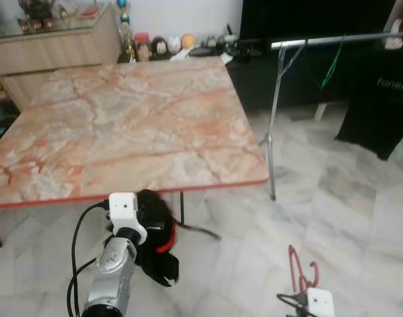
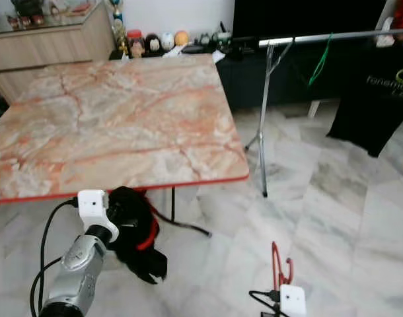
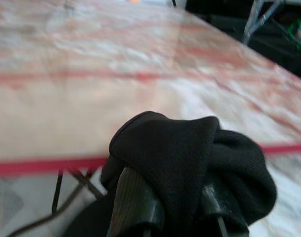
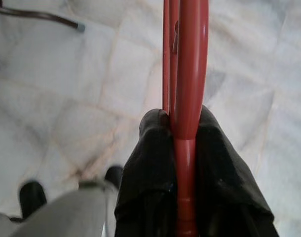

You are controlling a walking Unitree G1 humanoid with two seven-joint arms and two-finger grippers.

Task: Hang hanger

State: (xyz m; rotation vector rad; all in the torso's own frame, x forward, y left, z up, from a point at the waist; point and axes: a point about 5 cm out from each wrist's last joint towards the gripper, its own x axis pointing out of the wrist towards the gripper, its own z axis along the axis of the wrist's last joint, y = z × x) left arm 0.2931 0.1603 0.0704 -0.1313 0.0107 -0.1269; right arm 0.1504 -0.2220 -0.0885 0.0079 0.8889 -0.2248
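The job is only part done: the thin red plastic hanger (image 4: 187, 98) is picked up, but it is not yet on the long silver metal rail (image 1: 347, 39), which stands well apart, up past the far corner of the big pink and orange marble desk (image 1: 122, 125). A green hanger (image 1: 331, 66) and a black shirt (image 1: 380, 99) already hang from that rail. What is left, I think, is to bring the red hanger up to the rail and hook it on. The right hand (image 4: 182, 173) is low, over the white marble floor (image 1: 347, 198). Its two fingers are pressed together on the stem of the red hanger, which sticks up between them. The left hand (image 3: 175, 212) is just in front of the near edge of the desk. It is pinching a bunched black cloth (image 3: 190, 153), which wraps round its fingers and hangs down below the desk edge.
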